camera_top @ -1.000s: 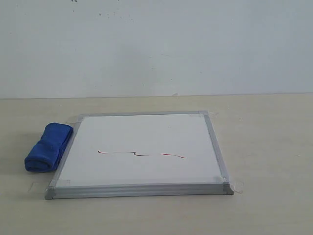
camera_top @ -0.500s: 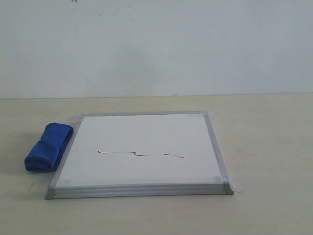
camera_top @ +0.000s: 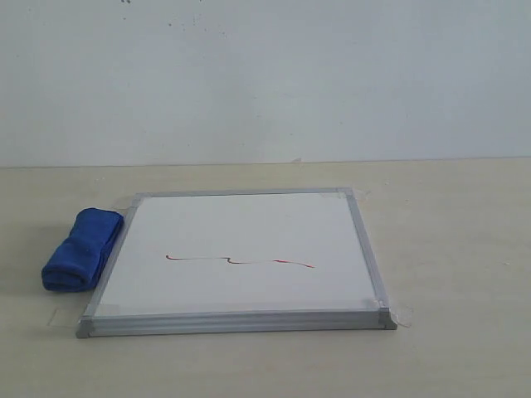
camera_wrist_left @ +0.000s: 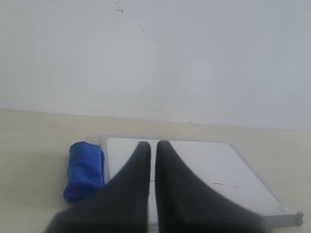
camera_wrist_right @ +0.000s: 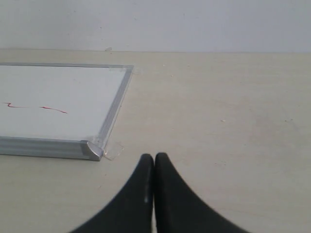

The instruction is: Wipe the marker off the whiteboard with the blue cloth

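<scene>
At the left edge of the whiteboard point(camera_top: 249, 224) lies the blue cloth point(camera_top: 79, 250); left tool point(camera_wrist_left: 152, 148) and right tool point(camera_wrist_right: 154, 160) closed.

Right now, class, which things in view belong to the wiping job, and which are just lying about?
Belongs to the job:
blue cloth
whiteboard
red marker line

Just lying about:
clear tape scrap by the board's corner
table
wall

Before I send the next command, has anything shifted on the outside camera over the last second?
Nothing visibly changed. The blue cloth lies where it was, beside the left edge of the whiteboard, and the marker line is unwiped.
</scene>
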`<state>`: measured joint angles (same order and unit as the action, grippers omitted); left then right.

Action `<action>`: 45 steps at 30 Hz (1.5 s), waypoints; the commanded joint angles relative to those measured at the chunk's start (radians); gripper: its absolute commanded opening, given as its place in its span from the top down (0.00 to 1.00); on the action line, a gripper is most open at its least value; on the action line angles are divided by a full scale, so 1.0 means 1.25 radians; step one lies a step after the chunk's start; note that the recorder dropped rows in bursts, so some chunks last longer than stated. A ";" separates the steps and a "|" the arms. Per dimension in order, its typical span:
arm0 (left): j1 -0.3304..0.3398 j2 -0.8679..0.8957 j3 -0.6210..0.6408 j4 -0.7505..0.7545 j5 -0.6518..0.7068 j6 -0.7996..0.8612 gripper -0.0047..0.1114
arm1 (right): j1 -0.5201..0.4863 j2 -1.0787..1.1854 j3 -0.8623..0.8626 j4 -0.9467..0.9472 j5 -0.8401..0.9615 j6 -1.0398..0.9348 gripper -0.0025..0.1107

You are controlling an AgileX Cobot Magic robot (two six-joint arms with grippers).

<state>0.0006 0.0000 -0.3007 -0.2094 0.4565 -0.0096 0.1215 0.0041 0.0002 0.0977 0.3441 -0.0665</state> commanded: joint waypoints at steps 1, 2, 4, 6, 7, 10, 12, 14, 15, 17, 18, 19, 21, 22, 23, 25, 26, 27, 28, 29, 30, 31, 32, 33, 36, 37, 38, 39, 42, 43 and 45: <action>0.002 0.000 -0.006 -0.019 -0.012 0.002 0.93 | -0.001 -0.003 0.000 0.000 -0.008 0.000 0.98; 0.002 0.000 -0.006 -0.046 -0.017 0.002 0.93 | -0.001 -0.003 0.000 0.000 -0.008 0.000 0.98; 0.002 0.000 -0.004 -0.144 -0.018 0.002 0.93 | -0.001 -0.003 0.000 0.000 -0.008 0.000 0.98; 0.002 0.000 -0.004 -0.198 -0.093 0.008 0.93 | -0.001 -0.003 0.000 0.000 -0.008 0.000 0.98; 0.002 0.000 -0.015 -0.251 -0.129 0.034 0.93 | -0.001 -0.003 0.000 0.000 -0.008 0.000 0.98; 0.001 0.099 -0.118 -0.324 -0.156 0.135 0.93 | -0.001 -0.003 0.000 0.000 -0.008 0.000 0.98; 0.001 0.183 -0.190 -0.324 -0.118 0.153 0.93 | -0.001 -0.003 0.000 0.000 -0.008 0.000 0.98; 0.001 0.291 -0.279 -0.324 -0.046 0.202 0.93 | -0.001 -0.003 0.000 0.000 -0.008 0.000 0.98; 0.001 0.348 -0.332 -0.324 0.004 0.236 0.93 | -0.001 -0.003 0.000 0.000 -0.008 0.000 0.98; 0.001 0.454 -0.438 -0.320 0.093 0.292 0.93 | -0.001 -0.003 0.000 0.000 -0.008 0.000 0.98; 0.001 0.523 -0.488 -0.308 0.131 0.297 0.93 | -0.001 -0.003 0.000 0.000 -0.008 0.000 0.98; 0.001 0.578 -0.534 -0.288 0.158 0.290 0.93 | -0.001 -0.003 0.000 0.000 -0.008 0.000 0.98; 0.001 0.668 -0.604 -0.230 0.199 0.267 0.93 | -0.001 -0.003 0.000 0.000 -0.008 0.000 0.98; 0.001 0.717 -0.635 -0.183 0.214 0.245 0.93 | -0.001 -0.003 0.000 0.000 -0.008 0.000 0.98; 0.001 0.753 -0.660 -0.126 0.224 0.211 0.93 | -0.001 -0.003 0.000 0.000 -0.008 0.000 0.98; 0.001 0.837 -0.687 -0.013 0.227 0.151 0.93 | -0.001 -0.003 0.000 0.000 -0.008 0.000 0.98; 0.001 0.875 -0.691 0.031 0.214 0.138 0.93 | -0.001 -0.003 0.000 0.000 -0.008 0.000 0.98; 0.001 0.910 -0.693 0.061 0.203 0.137 0.93 | -0.001 -0.003 0.000 0.000 -0.008 0.000 0.98; 0.001 0.937 -0.693 0.095 0.191 0.133 0.93 | -0.001 -0.003 0.000 0.000 -0.008 0.000 0.98; 0.001 0.978 -0.693 0.121 0.176 0.129 0.93 | -0.001 -0.003 0.000 0.000 -0.008 0.000 0.98; 0.001 1.005 -0.693 0.134 0.167 0.127 0.93 | -0.001 -0.003 0.000 0.000 -0.008 0.000 0.98; 0.001 1.037 -0.694 0.141 0.154 0.127 0.92 | -0.001 -0.003 0.000 0.000 -0.008 0.000 0.98; 0.001 1.063 -0.694 0.141 0.138 0.127 0.89 | -0.001 -0.003 0.000 0.000 -0.008 0.000 0.98; 0.001 1.088 -0.696 0.141 0.118 0.127 0.85 | -0.001 -0.003 0.000 0.000 -0.008 0.000 0.98; 0.001 1.178 -0.696 0.141 0.063 0.127 0.67 | -0.001 -0.003 0.000 0.000 -0.008 0.000 0.98; 0.001 1.207 -0.696 0.141 0.045 0.127 0.59 | -0.001 -0.003 0.000 0.000 -0.008 0.000 0.98; 0.001 1.235 -0.696 0.141 0.029 0.127 0.50 | -0.001 -0.003 0.000 0.000 -0.008 0.000 0.98; 0.001 1.256 -0.696 0.145 0.017 0.123 0.45 | -0.001 -0.003 0.000 0.000 -0.008 0.000 0.98; 0.010 1.335 -0.712 0.167 -0.013 0.081 0.37 | -0.001 -0.003 0.000 0.000 -0.008 0.000 0.98; 0.012 1.361 -0.722 0.181 -0.013 0.065 0.37 | -0.001 -0.003 0.000 0.000 -0.008 0.000 0.98; 0.014 1.402 -0.739 0.225 -0.001 0.046 0.37 | -0.001 -0.003 0.000 0.000 -0.008 0.000 0.98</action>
<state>0.0097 1.6902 -1.1955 0.0111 0.4651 0.0939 0.1215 0.0041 0.0002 0.0977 0.3423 -0.0665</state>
